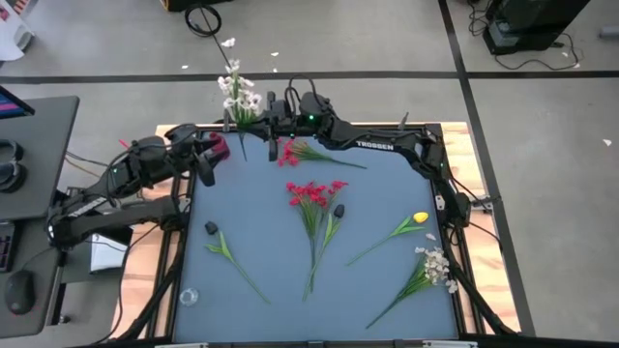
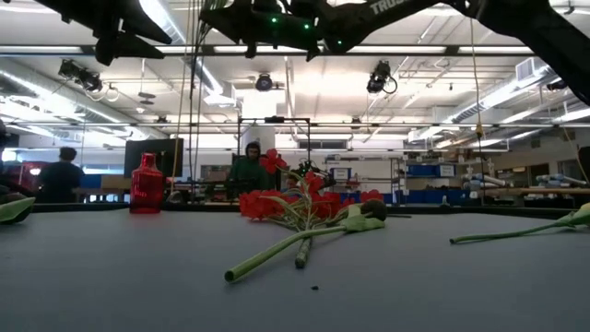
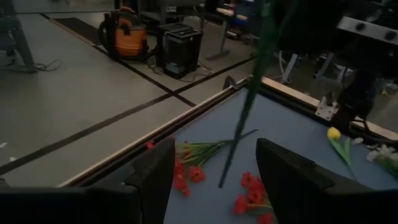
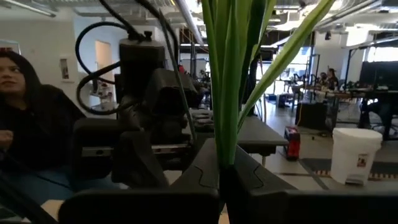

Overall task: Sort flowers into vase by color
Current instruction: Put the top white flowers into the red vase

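White flowers (image 1: 238,92) clamped in right gripper (image 4: 221,171); grip visible in high and right wrist views

The one clearly legible marking is the white brand word "TROSSEN", printed along the dark forearm link of the right robot arm (image 1: 379,145) where it reaches over the far edge of the desk in the high view. The low view shows only the first white letters of that word on the same dark arm (image 2: 387,7) at the frame's upper edge. Nothing else can be read.
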